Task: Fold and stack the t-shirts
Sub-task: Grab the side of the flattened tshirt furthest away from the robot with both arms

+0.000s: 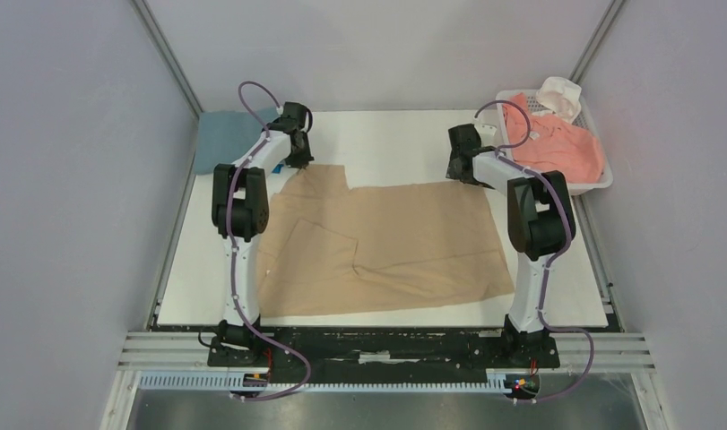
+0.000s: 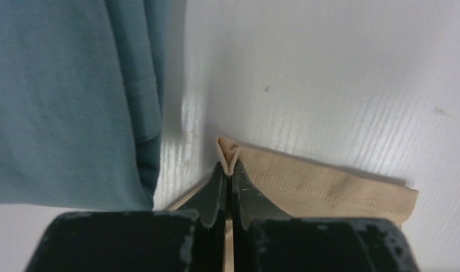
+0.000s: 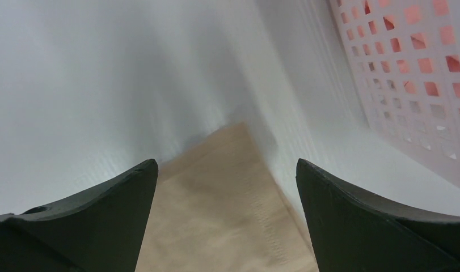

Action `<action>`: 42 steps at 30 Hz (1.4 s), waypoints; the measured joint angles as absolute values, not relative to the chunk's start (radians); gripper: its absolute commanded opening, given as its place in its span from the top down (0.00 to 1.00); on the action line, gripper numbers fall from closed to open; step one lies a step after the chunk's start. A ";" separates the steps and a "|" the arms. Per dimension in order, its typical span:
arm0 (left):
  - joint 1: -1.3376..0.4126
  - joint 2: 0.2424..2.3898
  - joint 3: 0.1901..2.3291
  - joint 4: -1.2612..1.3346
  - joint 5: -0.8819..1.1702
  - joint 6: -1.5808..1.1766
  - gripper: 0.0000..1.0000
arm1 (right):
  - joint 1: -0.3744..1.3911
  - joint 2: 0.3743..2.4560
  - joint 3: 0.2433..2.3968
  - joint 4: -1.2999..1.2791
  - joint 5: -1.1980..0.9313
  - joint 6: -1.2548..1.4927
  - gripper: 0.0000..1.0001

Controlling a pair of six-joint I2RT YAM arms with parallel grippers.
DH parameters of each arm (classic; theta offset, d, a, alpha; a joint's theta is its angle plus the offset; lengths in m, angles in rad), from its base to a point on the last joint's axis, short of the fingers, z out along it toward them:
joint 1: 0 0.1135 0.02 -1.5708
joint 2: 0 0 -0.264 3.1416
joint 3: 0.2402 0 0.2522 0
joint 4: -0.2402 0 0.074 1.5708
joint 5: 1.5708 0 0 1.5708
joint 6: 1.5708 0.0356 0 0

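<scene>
While the left end effector (image 2: 228,170) pinches the tan t-shirt (image 1: 413,235), the right end effector (image 3: 227,165) hovers released above it.

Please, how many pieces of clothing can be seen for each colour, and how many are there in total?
Tan shirt: 1
Grey-blue shirt: 1
Salmon-pink shirt: 1
Cream-white cloth, kind unclear: 1
Total: 4

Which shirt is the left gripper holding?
The tan shirt, spread flat; the left gripper is shut on its corner. The grey-blue shirt lies beside it, the pink shirt in the basket.
</scene>
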State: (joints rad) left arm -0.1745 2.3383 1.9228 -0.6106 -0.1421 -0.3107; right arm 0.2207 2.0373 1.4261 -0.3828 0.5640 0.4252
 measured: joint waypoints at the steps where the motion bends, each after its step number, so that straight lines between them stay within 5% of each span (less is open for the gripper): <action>1: -0.170 2.336 1.919 -0.611 -0.147 -0.311 0.98 | 0.215 2.048 1.431 -0.385 0.567 0.425 0.06; 13: -0.157 2.329 1.908 -0.604 -0.157 -0.311 0.98 | 0.191 2.096 1.445 -0.311 0.539 0.443 0.12; 19: -0.157 2.329 1.906 -0.603 -0.156 -0.311 0.98 | 0.186 2.109 1.445 -0.266 0.509 0.452 0.25; 29: -0.157 2.318 1.889 -0.599 -0.156 -0.311 0.98 | 0.184 2.107 1.407 -0.171 0.454 0.459 0.59; 36: -0.156 2.291 1.863 -0.603 -0.154 -0.313 0.98 | 0.184 2.048 1.293 -0.081 0.453 0.477 1.00; 42: -0.156 2.235 1.821 -0.595 -0.120 -0.316 0.98 | 0.184 2.039 1.283 -0.068 0.442 0.459 1.00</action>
